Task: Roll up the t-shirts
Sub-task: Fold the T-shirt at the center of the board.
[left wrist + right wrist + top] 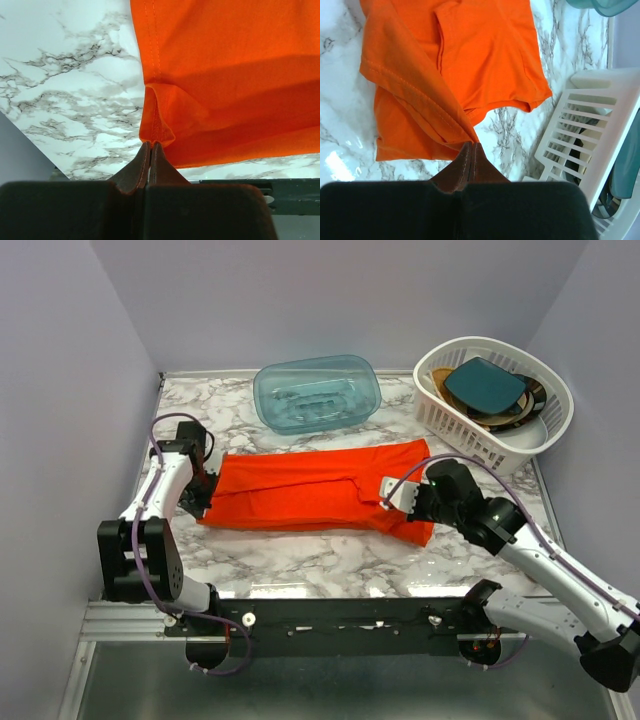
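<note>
A robotics lab test cell: plain lilac panels (60,390) box in a marble-patterned worktop (300,555). A left arm (160,490) and right arm (545,555) are bolted to a black rail (340,618), beside staged household props, a teal tub (317,392) and white basket (450,425).

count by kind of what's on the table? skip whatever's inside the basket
t-shirt: 1
plastic tub: 1
basket: 1
Total: 3
The dishes stacked in the basket are left out; they overlap too much to count.
</note>
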